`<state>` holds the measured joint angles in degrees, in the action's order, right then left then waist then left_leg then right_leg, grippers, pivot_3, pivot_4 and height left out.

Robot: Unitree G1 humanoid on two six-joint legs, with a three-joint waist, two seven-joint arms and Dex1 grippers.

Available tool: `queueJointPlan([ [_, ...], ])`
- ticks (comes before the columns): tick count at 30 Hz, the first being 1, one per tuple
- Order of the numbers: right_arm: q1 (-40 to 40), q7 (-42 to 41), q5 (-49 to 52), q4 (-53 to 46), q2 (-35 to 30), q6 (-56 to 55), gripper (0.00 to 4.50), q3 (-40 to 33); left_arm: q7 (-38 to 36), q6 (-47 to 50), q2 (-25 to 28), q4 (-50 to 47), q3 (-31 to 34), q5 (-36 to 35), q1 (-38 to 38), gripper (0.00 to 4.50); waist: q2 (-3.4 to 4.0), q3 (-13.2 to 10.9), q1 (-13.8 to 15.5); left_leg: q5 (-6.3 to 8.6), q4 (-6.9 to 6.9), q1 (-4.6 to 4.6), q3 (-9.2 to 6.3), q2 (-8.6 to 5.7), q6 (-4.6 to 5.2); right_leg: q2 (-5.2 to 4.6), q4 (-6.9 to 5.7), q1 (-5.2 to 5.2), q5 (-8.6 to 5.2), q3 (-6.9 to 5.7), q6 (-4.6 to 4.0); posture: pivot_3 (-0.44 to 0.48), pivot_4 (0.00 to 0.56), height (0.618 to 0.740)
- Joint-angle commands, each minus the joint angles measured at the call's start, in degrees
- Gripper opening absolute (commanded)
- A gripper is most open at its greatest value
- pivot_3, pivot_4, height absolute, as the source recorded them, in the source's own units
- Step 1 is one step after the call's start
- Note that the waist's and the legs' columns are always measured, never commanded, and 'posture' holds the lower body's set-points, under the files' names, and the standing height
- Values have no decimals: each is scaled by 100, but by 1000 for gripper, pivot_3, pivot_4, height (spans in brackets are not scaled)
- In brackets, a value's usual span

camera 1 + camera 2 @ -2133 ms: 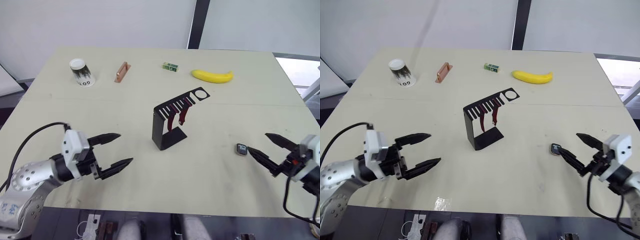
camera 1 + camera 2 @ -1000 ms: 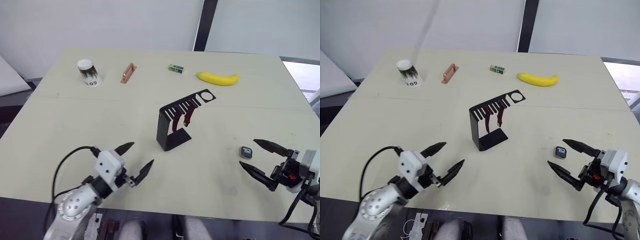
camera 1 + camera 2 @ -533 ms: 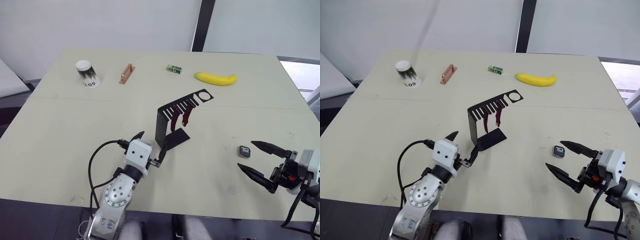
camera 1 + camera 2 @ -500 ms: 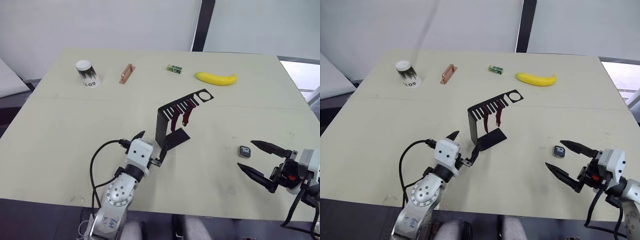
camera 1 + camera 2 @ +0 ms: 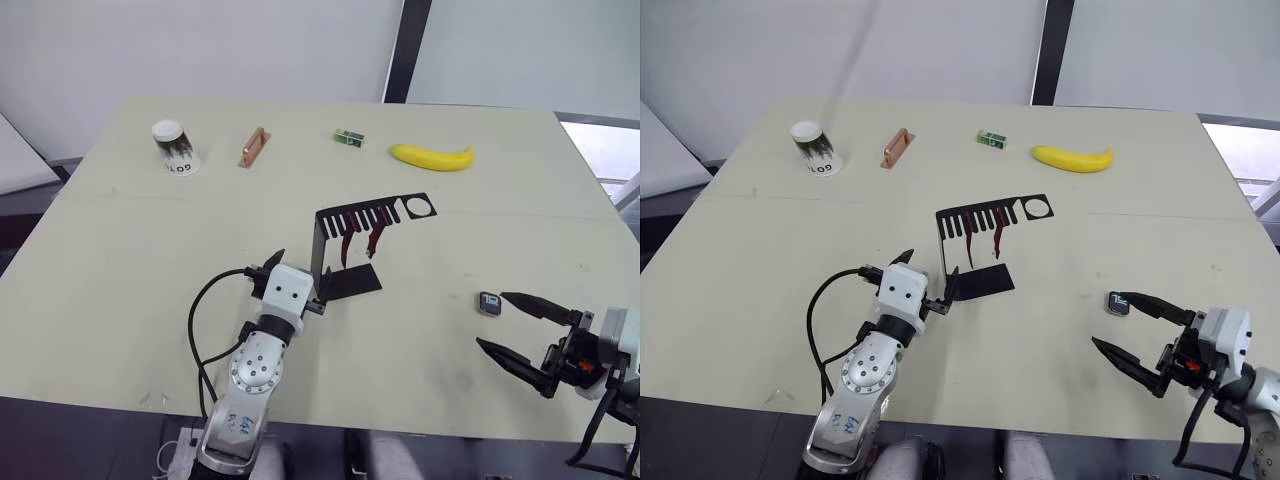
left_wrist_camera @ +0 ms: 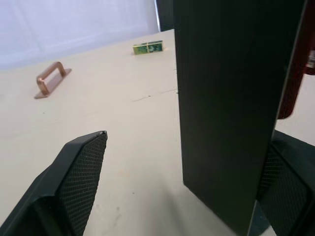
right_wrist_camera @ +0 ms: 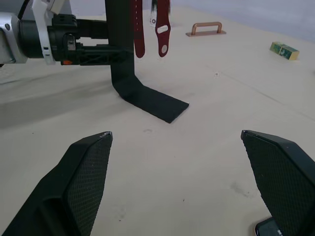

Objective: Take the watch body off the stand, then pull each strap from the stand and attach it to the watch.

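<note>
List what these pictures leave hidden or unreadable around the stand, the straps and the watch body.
- Left wrist view: the stand upright blocks most of the straps; a red edge shows beside it.
- Right wrist view: the watch body is cut by the picture's edge.
- Left eye view: the marks on the watch body's screen are too small to read.
- Right wrist view: the straps' upper ends and the stand's top plate run out of frame.

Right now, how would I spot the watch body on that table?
Find the black stand in the middle of the table; the watch body lies flat on the table well to its right, by the right tool. It is a tiny rounded square with a dark screen, far smaller than the banana.
</note>
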<state>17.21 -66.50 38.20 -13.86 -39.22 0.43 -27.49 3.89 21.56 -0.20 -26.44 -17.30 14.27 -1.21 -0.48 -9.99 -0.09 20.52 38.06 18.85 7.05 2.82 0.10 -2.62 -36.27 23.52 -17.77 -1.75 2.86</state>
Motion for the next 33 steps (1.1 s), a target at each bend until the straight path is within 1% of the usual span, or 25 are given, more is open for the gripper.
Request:
queueJointPlan([
  [1,24,-77,73,-52,42,-148,4440,-172,56,-43,-99,-116,20,59,-6,4500,0,0,-2,0,0,-1,0,0,0,0,-1,0,0,0,0,0,150,739],
  [7,7,-75,42,-32,56,-187,4440,-131,-94,-253,-111,138,21,-35,-225,4500,0,0,9,0,0,-1,0,-1,0,0,-2,0,0,0,0,0,150,739],
  [12,-56,-48,-8,-58,31,-182,4440,-81,100,-388,-192,442,55,118,-467,4500,0,0,3,-1,0,-2,1,-1,-1,0,-3,0,0,0,0,0,150,739],
  [17,-85,-3,-30,-91,-19,-76,4440,-90,433,-367,-351,517,133,265,-507,4500,0,0,6,-1,0,-3,1,-1,-2,0,-5,1,0,0,0,0,150,739],
  [19,-88,-12,-44,-92,-50,-41,4440,-80,568,-392,-391,518,191,301,-528,4500,-1,-1,4,-1,0,-20,1,-1,-2,0,-5,1,0,0,0,0,150,739],
  [26,-122,-17,-73,-87,-54,-9,4440,-61,636,-327,-429,536,127,309,-515,4500,-1,0,6,0,-1,-30,2,-1,-1,0,-5,0,0,2,0,0,150,739],
  [32,-111,11,-92,-134,-20,-7,4440,-33,515,-366,-466,661,79,144,-582,4500,-1,0,8,-1,-1,-31,4,-1,-2,0,-6,0,0,3,0,0,150,739],
  [33,-102,19,-95,-149,-12,-7,4480,-30,511,-367,-466,660,69,133,-580,4243,-1,0,8,-1,-1,-31,4,-1,-2,0,-6,0,0,3,0,0,150,739],
])
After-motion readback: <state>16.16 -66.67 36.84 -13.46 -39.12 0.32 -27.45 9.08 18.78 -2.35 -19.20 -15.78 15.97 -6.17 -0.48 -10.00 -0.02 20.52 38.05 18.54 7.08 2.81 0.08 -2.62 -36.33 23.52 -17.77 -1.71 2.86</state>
